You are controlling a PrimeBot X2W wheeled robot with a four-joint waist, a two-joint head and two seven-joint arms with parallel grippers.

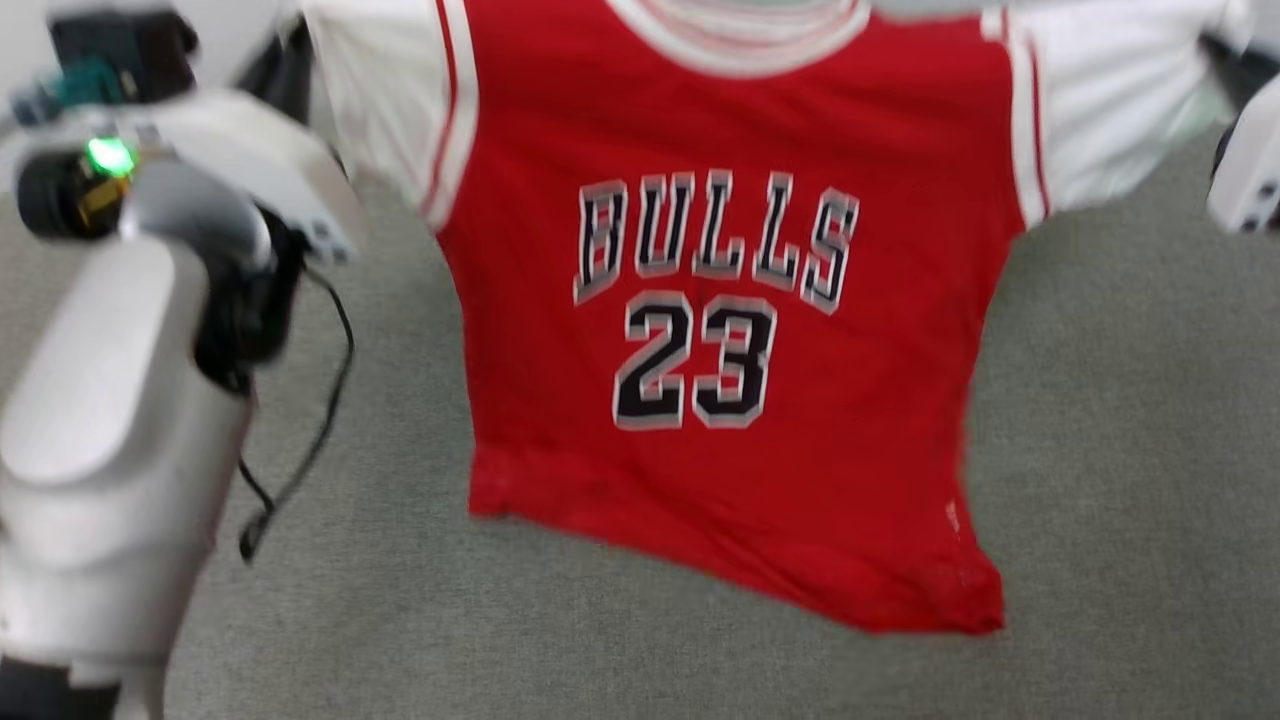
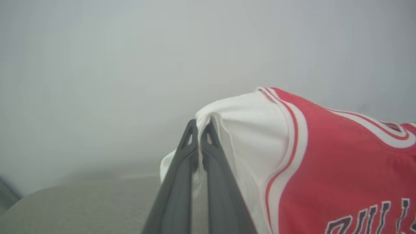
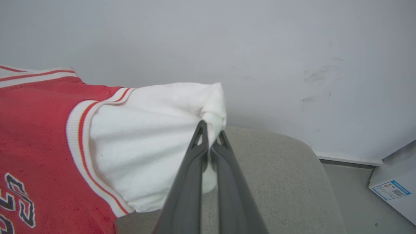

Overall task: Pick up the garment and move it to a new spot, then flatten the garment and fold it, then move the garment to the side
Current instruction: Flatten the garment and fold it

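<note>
The garment [image 1: 540,400], a red jersey with white sleeves and black "BULLS 23" lettering, hangs spread out by its two sleeves above a grey padded surface [image 1: 1120,480]. Its lower hem droops toward that surface. In the left wrist view my left gripper [image 2: 200,130] is shut on the edge of one white sleeve [image 2: 250,130] of the garment [image 2: 331,169]. In the right wrist view my right gripper [image 3: 211,131] is shut on the bunched end of the other white sleeve [image 3: 146,130] of the garment [image 3: 35,130]. My left forearm [image 1: 110,420] stands at the left of the head view.
A black cable [image 1: 325,400] dangles from my left arm. A white wall [image 3: 260,48] rises behind the grey surface [image 3: 276,169], whose rounded edge drops to the floor. A white box with a blue label [image 3: 391,190] sits on the floor at the right.
</note>
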